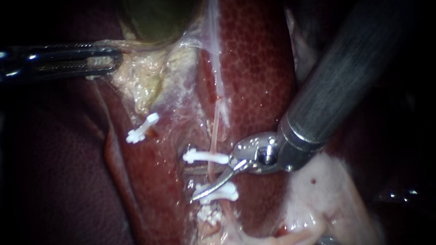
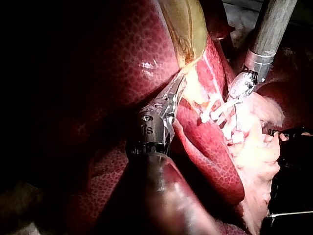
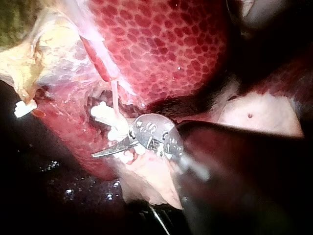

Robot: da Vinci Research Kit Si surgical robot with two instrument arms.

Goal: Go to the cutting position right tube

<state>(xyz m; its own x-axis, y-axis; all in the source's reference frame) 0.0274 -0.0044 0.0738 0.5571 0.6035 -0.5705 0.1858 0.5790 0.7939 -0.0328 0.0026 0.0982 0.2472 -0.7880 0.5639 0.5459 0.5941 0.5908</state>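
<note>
A thin pink right tube [image 1: 215, 133] runs down beside the liver [image 1: 254, 55], with one white clip [image 1: 205, 156] above and another white clip [image 1: 220, 192] below. My right instrument [image 1: 190, 184] comes in from the upper right. Its curved blades stand open across the tube between the two clips, and I see the same blades [image 3: 98, 152] in the right wrist view. A third clip [image 1: 142, 129] sits on the left tube. My left instrument [image 1: 113, 57] is shut on the pale lower edge of the gallbladder [image 1: 159, 10] and holds it taut.
Pale fatty tissue [image 1: 321, 192] lies under the right instrument's shaft, with more at the base of the tubes [image 1: 224, 239]. Dark liver surface [image 1: 65, 196] fills the left side. Yellowish dissected tissue [image 1: 144, 81] hangs below the gallbladder.
</note>
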